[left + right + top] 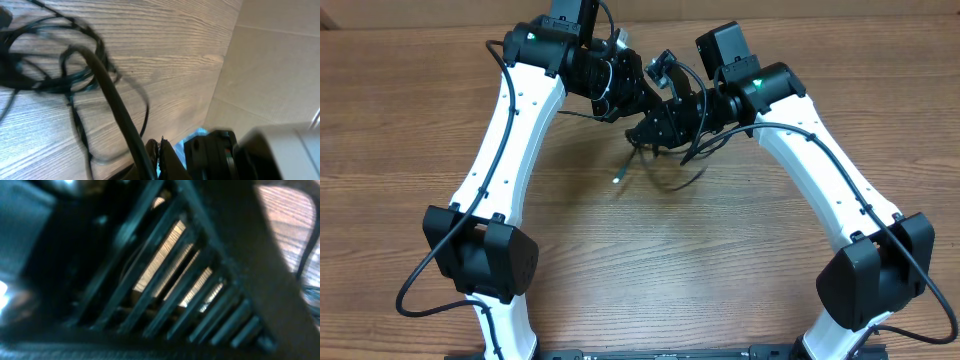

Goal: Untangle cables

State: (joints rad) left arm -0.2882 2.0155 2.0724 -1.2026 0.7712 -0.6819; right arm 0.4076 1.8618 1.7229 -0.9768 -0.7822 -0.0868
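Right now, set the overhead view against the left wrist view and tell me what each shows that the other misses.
Only overhead: the white left arm and right arm meeting at the far side of the table, and a small loose plug. Only left wrist: the looped cables up close, one strand running to the shut left gripper, and a pale surface beyond the table edge. Both: black cables and the wood table.

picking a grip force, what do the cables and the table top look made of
cables: thin black cords, seemingly a rubber or soft plastic jacket with a dull sheen; they bend into loose loops.
table top: wood or wood-look laminate, matte brown; grain lines run across it, real or printed cannot be told.
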